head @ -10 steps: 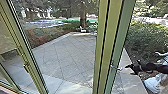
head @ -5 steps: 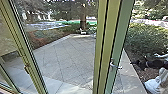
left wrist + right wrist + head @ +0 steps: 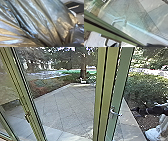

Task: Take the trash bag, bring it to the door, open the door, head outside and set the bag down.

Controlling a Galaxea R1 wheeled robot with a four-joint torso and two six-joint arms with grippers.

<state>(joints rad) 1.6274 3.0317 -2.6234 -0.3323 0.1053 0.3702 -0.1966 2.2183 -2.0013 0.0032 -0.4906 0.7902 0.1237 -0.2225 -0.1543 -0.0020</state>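
The trash bag is bunched in my left pincer. My right pincer is near the handle, wide or narrow, I can't tell. If the door swings, it could rip the bag.

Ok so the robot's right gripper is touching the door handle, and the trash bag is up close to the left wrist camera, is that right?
Not quite. The right gripper is apart from the door handle: the head view shows a gap between them. The trash bag is indeed up close to the left wrist camera.
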